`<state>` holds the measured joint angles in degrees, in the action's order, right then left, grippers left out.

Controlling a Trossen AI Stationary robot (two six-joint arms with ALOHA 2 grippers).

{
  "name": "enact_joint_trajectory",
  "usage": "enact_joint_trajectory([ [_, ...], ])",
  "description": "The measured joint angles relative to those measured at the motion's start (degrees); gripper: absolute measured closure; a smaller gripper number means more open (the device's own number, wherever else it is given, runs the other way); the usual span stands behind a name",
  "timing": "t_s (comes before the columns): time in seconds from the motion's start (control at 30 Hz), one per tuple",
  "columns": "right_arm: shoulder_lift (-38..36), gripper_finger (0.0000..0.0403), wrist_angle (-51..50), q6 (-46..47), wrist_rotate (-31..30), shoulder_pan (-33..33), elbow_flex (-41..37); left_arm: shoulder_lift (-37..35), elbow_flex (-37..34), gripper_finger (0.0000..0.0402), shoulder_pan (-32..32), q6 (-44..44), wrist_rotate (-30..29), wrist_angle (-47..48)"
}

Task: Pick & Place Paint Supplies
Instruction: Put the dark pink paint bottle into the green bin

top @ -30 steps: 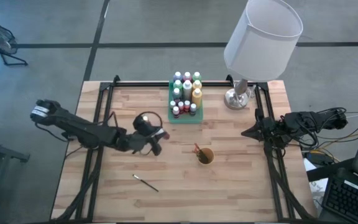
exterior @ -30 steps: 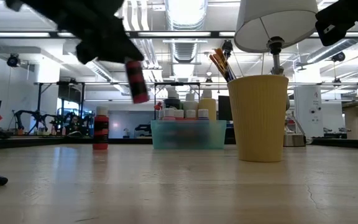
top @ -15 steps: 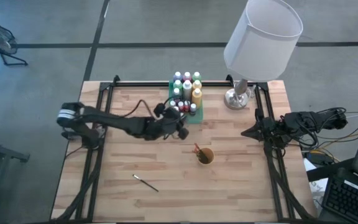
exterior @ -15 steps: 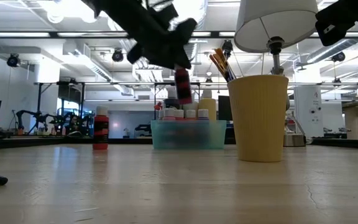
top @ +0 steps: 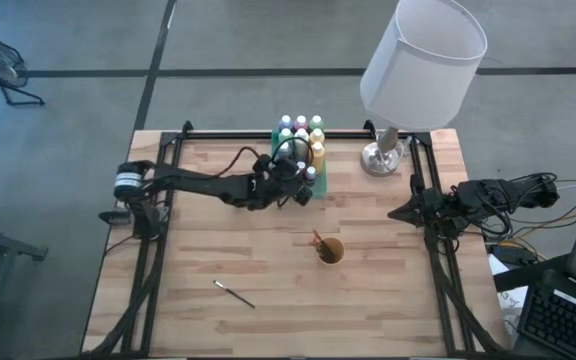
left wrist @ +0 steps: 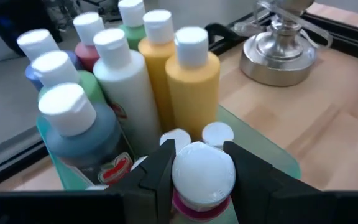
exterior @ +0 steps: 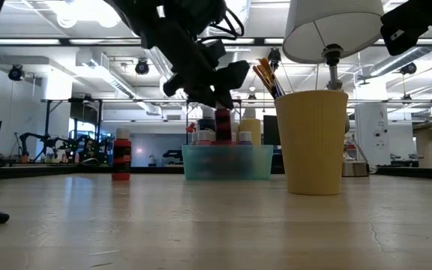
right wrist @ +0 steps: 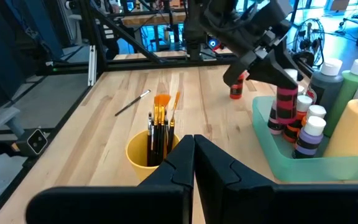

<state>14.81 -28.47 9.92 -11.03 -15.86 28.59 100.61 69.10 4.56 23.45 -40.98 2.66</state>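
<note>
A small pink paint bottle [right wrist: 286, 102] with a white cap [left wrist: 204, 173] hangs over the near end of the green tray [top: 318, 190], with my left gripper [left wrist: 202, 168] shut on it. The tray holds several capped bottles [left wrist: 126, 81]. One red bottle [exterior: 121, 154] stands on its base on the table left of the tray. A thin paintbrush [top: 235, 294] lies flat near the front. My right gripper [right wrist: 193, 149] is shut on nothing at the table's right edge. My left gripper pinches the pink bottle's top, at the white cap and neck [left wrist: 194, 190], between its two fingers [left wrist: 160, 168]. The fingers come from the table's left, slanting down. The bottle hangs upright below them, its lower end [exterior: 223, 135] at the tray's rim among the small bottles.
A yellow cup [top: 330, 250] with brushes stands near the table's middle. A lamp with a white shade [top: 423, 55] and metal base [top: 383, 158] stands at the far right, beside the tray. Dark frame rails run along the table's edges.
My left gripper has carried the pink bottle toward the table's right and far edge, from right of the red bottle to above the tray's near end. The bottle, tilted before, now hangs upright and lower, down by the tray's rim.
</note>
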Motion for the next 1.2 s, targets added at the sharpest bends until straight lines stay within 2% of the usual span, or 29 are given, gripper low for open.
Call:
enact_joint_trajectory([
  [0.5, 0.01, 0.0394, -0.01, 0.00, 0.00, -0.01, -0.01, 4.33, 0.00, 0.0277, 0.24, 2.45, -3.18, -0.31],
  [1.2, 0.00, 0.0394, -0.02, 0.00, 0.00, -0.02, 0.00, 8.05, -0.02, 0.0278, 0.63, 4.69, -3.70, -1.73],
])
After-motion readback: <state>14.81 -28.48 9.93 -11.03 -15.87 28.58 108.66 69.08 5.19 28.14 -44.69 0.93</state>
